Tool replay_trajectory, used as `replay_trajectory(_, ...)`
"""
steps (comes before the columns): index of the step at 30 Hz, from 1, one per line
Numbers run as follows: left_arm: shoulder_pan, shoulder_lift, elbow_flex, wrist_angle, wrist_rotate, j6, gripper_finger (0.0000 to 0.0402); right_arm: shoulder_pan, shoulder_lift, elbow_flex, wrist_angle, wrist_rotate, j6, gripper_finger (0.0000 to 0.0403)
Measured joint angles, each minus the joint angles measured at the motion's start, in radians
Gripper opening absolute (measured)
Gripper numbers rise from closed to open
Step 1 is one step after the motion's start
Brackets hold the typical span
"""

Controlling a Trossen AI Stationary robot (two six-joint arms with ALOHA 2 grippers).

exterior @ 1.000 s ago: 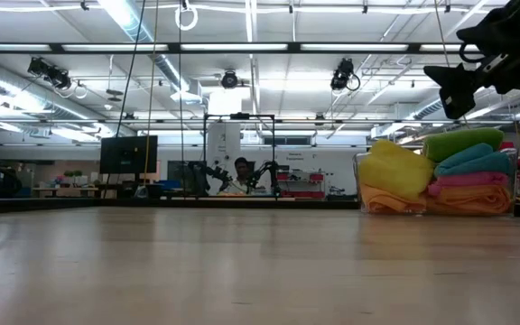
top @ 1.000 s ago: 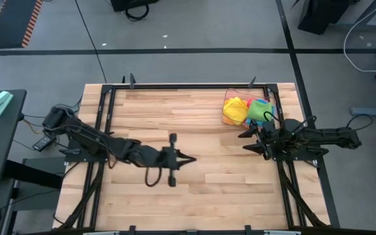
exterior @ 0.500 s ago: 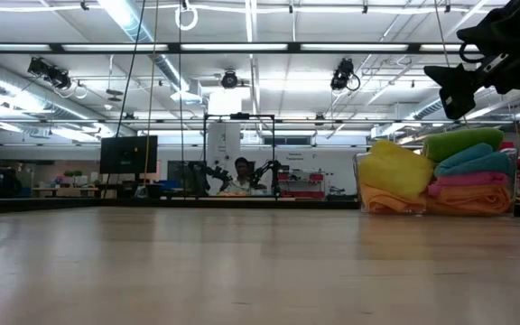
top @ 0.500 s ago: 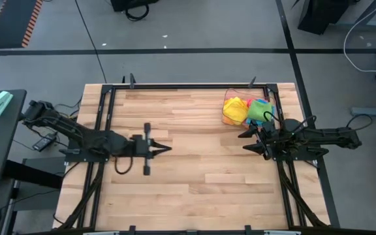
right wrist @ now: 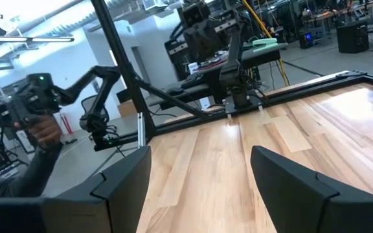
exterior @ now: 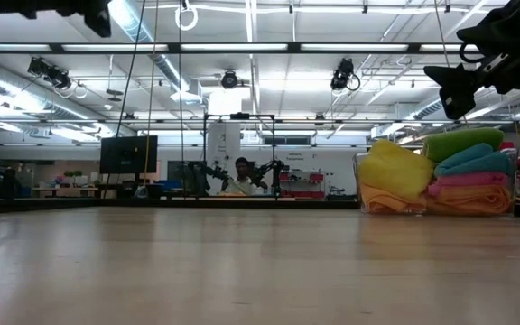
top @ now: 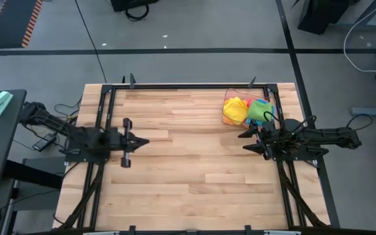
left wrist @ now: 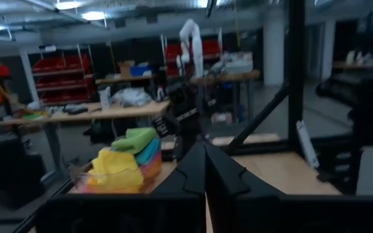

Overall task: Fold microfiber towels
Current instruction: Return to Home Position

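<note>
Withdrawal logged for left pincer (top: 138, 141): pulled back from mid-desk to the left edge of the desk (top: 194, 170), fingers pressed together, nothing held; no shift at right pincer (top: 245, 141), parked by the right edge near the clear bin (top: 226, 112), fingers spread wide, empty; folded microfiber towels (top: 248, 109) stacked inside that bin, green on top, yellow alongside; folding judged done, homing the only step left.

Folded microfiber towels (top: 248, 109), green topmost, yellow alongside, sit stacked far right on the table (top: 175, 163).
</note>
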Motion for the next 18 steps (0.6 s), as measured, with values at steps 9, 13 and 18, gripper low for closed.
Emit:
replay_trajectory(9, -0.068, -0.219, -0.176, 0.113, 0.0, 0.028, 0.0005, 0.0, 0.0, 0.0, -0.001, 0.0, 0.0, 0.0273)
replay_trajectory(13, -0.068, -0.337, -0.206, 0.109, -0.001, 0.084, 0.001, 0.0, 0.0, 0.0, -0.001, 0.0, 0.0, 0.0273)
replay_trajectory(18, -0.068, -0.484, -0.245, 0.082, -0.055, 0.137, 0.0006, 0.0, 0.0, 0.0, -0.001, 0.0, -0.001, 0.0273)
